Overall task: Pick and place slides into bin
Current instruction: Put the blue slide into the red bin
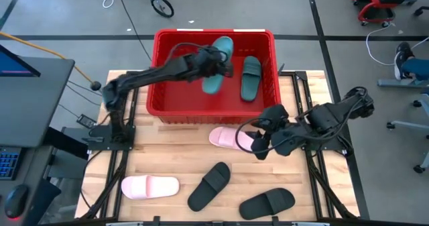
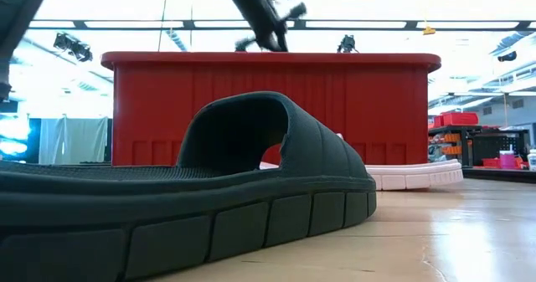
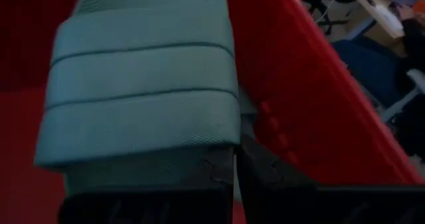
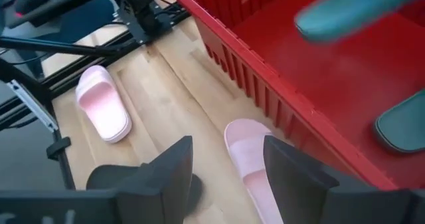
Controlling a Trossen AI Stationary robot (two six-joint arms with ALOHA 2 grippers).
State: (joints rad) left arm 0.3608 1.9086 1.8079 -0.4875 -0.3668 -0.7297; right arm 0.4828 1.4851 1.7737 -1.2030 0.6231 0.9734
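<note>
The red bin stands at the table's far middle. One dark green slide lies on its floor. My left gripper reaches into the bin from the left, shut on the second green slide. My right gripper is open high above a pale pink slide, which lies on the table close to the bin's near wall. The other pink slide and two black slides lie near the front edge. My left gripper holds the green slide beside its wide ribbed strap, at the strap's edge. The fingers close on it from one side; the exact spot is hidden by the slide. The slide is held over the bin's inside, its sole roughly level.
The bin's thick rim and slotted near wall rise right behind the pink slide. The left arm's base stands at the table's left, the right arm's base at the right. In the low view a black slide fills the foreground.
</note>
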